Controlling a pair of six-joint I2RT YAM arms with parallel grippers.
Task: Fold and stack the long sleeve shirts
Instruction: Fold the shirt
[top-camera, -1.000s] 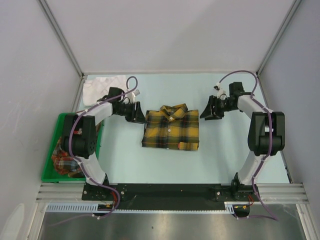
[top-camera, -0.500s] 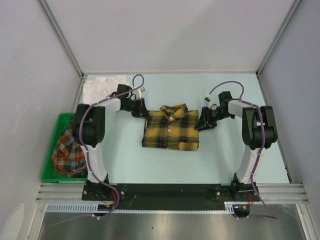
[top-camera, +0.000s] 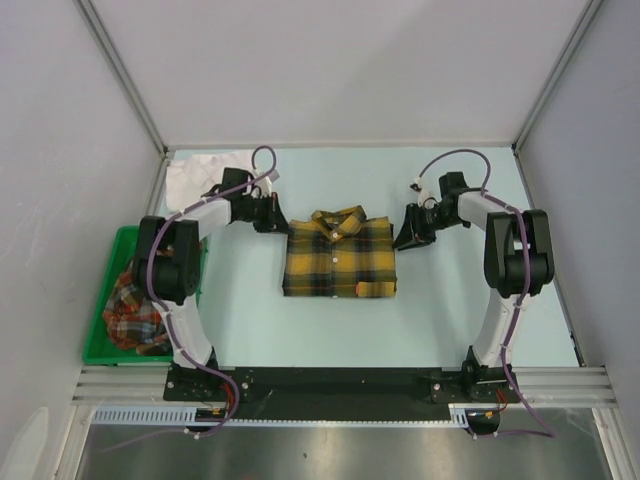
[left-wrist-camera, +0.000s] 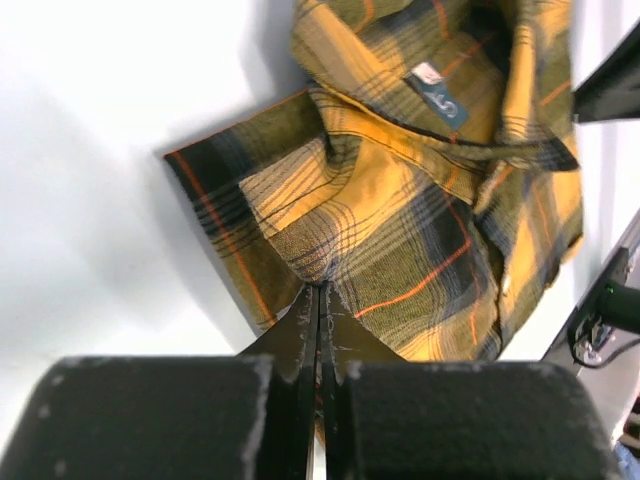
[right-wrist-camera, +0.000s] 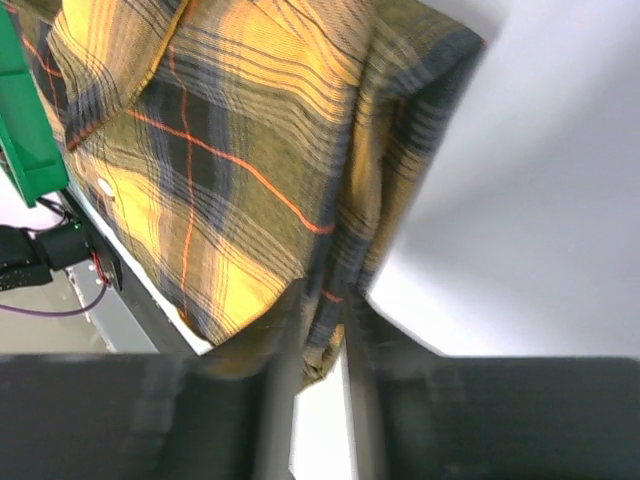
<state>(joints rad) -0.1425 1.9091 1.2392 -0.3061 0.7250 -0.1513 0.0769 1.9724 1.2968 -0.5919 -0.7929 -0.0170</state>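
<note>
Clamps left gripper (left-wrist-camera: 318, 300) fully shut on shirt (top-camera: 338, 262) corner at its tips. Pinches right gripper (right-wrist-camera: 318, 300) almost closed over opposite edge, with shirt lying flat between. Probably straightens shirt where it lies. Next: lift both sides evenly, without unfolding.

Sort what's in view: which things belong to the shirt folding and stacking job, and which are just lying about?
Job:
- folded yellow-and-black plaid cloth shirt, table centre
- folded white cloth shirt, far left corner
- red-orange plaid cloth shirt, bunched up at left

Lying about:
- green rectangular plastic bin, holding that last shirt
</note>
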